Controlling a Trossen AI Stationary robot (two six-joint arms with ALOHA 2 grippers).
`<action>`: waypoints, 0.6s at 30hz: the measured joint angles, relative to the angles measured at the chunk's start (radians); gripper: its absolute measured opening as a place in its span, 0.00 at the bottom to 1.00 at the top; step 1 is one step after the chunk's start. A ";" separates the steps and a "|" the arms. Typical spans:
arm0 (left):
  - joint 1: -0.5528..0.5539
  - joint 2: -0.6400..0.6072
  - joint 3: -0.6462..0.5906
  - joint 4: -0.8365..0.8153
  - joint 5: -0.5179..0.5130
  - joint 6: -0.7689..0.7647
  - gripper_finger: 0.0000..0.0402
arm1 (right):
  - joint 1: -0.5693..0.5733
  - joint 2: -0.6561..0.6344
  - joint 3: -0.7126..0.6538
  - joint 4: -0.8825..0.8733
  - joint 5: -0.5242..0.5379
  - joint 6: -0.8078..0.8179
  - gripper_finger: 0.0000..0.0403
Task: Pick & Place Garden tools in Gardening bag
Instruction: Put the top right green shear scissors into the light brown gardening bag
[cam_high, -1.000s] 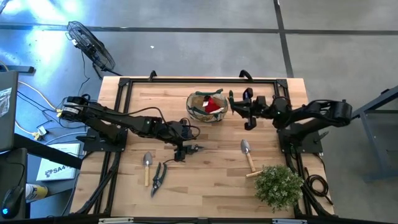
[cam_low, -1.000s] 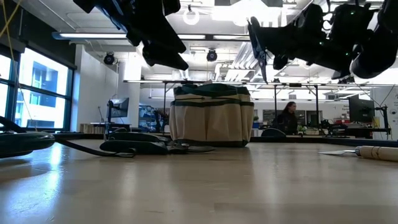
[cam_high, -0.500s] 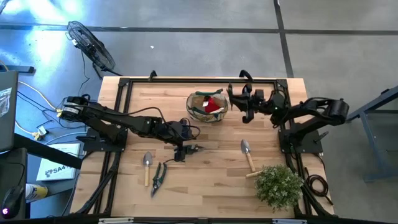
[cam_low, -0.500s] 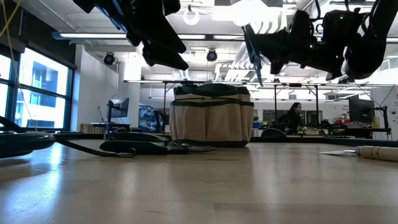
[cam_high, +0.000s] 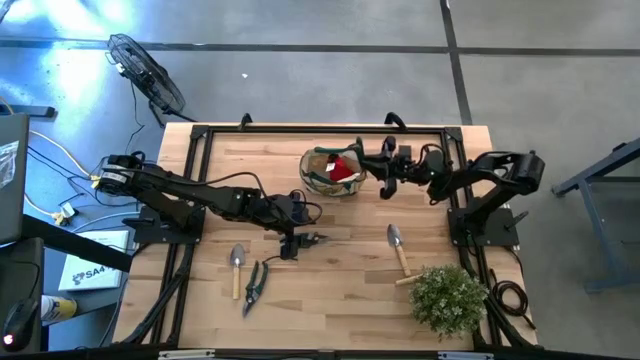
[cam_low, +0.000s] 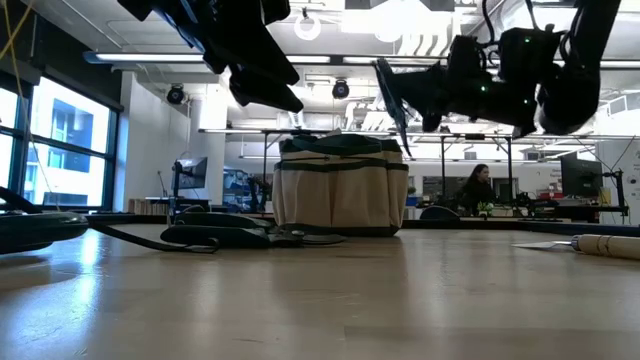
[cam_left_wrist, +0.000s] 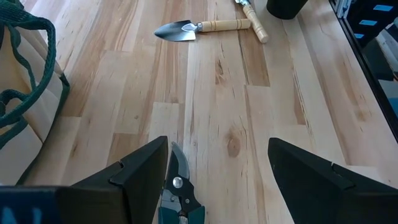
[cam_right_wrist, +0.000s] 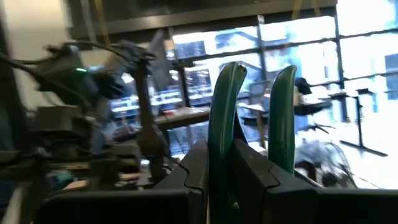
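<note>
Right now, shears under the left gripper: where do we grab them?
Grip the shears across the body at the pivot, coming straight down. They lie flat on the table, blades pointing ahead, between the fingers of the open left gripper but close to one finger, so I'd shift sideways first.

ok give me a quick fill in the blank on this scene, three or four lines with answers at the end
1. The right gripper is shut on a pair of green-handled pruning shears, held beside the olive-tan fabric gardening ____.
2. The left gripper hangs ____ over dark pruning shears lying on the table.
3. The red fabric glove sits ____ the bag.
4. A bushy green ____ stands at the table's corner.

Missing words: bag; open; inside; plant
</note>
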 joint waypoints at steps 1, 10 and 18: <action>0.000 0.000 0.000 0.000 0.000 0.000 0.68 | 0.000 0.000 0.007 0.001 -0.005 0.000 0.09; 0.000 0.000 0.000 -0.001 0.001 -0.002 0.68 | -0.013 0.000 0.020 -0.087 0.052 -0.053 0.09; 0.000 0.000 0.000 -0.001 0.001 0.000 0.68 | -0.019 0.000 0.020 -0.104 0.084 -0.071 0.09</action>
